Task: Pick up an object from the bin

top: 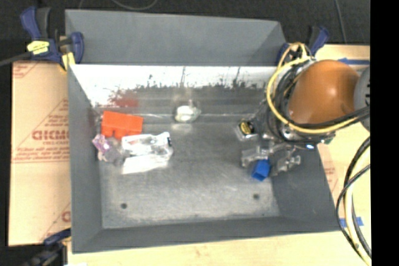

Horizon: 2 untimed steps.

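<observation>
Blue block [260,170] lies by the bin's [187,47] right wall, the hand [269,162] low over it; whether it is open or closed I cannot tell. Nothing looks lifted yet.

Right of the orange block [121,123], the floor of the bin [187,196] lies bare across the middle. Just below the block, a crumpled clear packet [146,152] clutters that side. A small pale lump [186,113] sits to the block's right by the back wall. Far right, the pincer [269,162] crowds a blue cube [260,170].
</observation>
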{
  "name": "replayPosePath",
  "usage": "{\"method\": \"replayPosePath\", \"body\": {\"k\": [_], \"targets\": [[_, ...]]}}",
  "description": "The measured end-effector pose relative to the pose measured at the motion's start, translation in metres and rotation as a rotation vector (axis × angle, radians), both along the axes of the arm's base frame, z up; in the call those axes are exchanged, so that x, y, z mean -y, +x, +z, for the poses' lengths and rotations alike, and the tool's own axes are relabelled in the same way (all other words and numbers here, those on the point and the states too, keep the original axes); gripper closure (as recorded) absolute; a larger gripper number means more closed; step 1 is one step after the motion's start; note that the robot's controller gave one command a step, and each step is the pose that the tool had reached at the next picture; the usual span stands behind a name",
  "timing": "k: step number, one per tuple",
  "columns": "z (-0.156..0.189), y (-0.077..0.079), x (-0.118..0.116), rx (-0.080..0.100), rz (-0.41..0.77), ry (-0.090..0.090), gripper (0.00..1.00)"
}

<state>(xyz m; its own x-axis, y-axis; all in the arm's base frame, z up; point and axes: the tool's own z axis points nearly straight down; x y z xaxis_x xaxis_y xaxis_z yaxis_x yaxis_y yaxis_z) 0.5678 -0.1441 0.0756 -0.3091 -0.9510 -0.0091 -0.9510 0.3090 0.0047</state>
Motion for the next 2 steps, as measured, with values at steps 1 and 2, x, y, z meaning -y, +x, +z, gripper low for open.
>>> {"method": "replayPosePath", "body": {"k": [1, 2], "targets": [[0.001, 0.003, -0.003, 0.012, -0.002, 0.007, 1.00], [0.050, 0.005, -0.002, 0.009, -0.002, -0.012, 1.00]]}}
